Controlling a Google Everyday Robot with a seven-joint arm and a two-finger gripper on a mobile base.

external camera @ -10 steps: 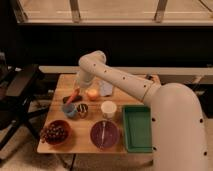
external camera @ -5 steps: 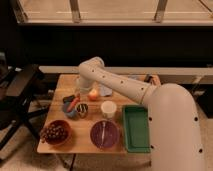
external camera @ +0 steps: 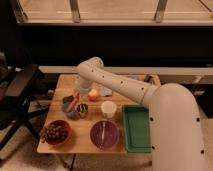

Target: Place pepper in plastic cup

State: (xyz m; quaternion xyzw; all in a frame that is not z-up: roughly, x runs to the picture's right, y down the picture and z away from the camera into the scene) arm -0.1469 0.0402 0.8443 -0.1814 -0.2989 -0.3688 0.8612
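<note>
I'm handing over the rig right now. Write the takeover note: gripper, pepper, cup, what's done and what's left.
Gripper: at the back left of the table, above the blue cup.
Pepper: leaning in the blue cup, upper end sticking out over the rim.
Nearby: dark cup, white cup, orange fruit.
Done: pepper appears to be in the cup.
Left: confirm the pepper is released, then pull the arm clear.
</note>
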